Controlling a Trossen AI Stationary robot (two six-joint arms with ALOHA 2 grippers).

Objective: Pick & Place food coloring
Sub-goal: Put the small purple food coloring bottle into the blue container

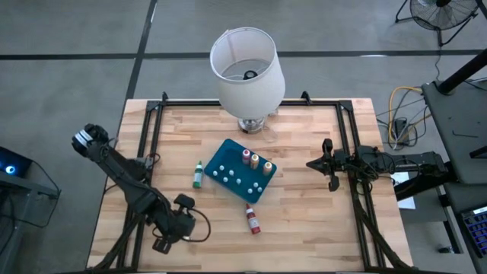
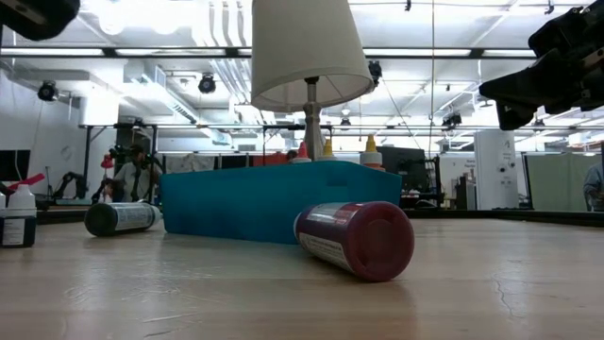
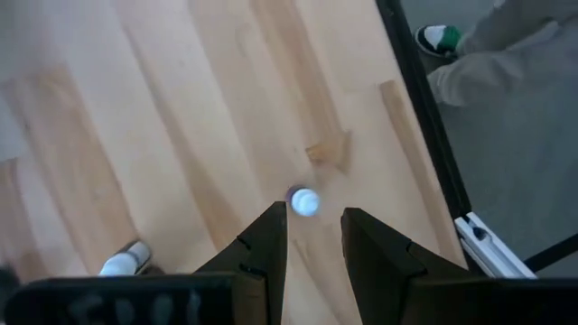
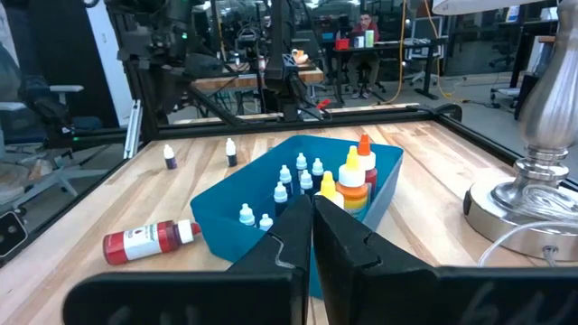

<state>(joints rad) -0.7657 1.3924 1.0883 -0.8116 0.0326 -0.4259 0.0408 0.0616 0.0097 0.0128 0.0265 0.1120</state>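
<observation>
Food coloring, several small squeeze bottles: three with red, yellow and orange bodies point(image 1: 256, 160) are stood upright in one end of a teal tray point(image 1: 221, 159) at the middle of the wooden surface point(image 1: 304, 221), with further small pale-capped bottles point(image 1: 232, 179) seen upright in the rest of the same tray. A red bottle point(image 1: 252, 219) is laid on its side on the surface just beside the tray's near edge, apart from it. A green bottle point(image 1: 198, 175) is laid on its side to the tray's left, also apart. A white-shaded lamp point(image 1: 247, 68) is stood behind the tray. The left hand point(image 1: 163, 243) is held over the near left part of the surface, well apart from the tray; its fingers point(image 3: 271, 244) are spread partway with nothing between them, and a small white cap point(image 3: 304, 201) is seen on the wood beyond their tips. The right hand point(image 1: 332, 165) is held to the tray's right, pointed toward it, its fingers pressed together on nothing.
</observation>
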